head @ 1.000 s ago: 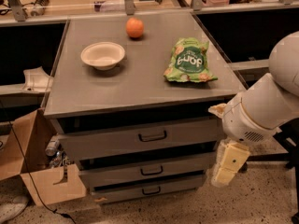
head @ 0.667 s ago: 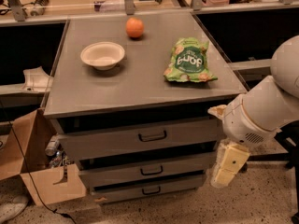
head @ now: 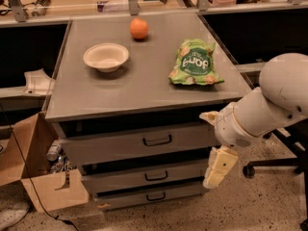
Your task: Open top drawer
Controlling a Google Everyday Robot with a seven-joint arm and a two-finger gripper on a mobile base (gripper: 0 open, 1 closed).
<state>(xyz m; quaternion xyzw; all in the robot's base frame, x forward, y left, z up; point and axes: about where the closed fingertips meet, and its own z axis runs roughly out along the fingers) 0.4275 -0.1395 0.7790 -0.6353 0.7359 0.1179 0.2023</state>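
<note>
The top drawer (head: 120, 146) is a wide grey metal front under the cabinet top, with a small dark loop handle (head: 157, 140) at its centre. It looks pulled out slightly, with a dark gap above it. Two narrower grey drawers (head: 144, 176) sit below it. My gripper (head: 217, 168) hangs down from the white arm (head: 269, 107) at the cabinet's right front corner, level with the middle drawer, to the right of the handle and apart from it. It holds nothing that I can see.
On the cabinet top (head: 144, 88) are a white bowl (head: 106, 57), an orange (head: 139, 28) and a green snack bag (head: 195, 62). An open cardboard box (head: 36, 177) stands on the floor at left. A chair base (head: 274, 165) is at right.
</note>
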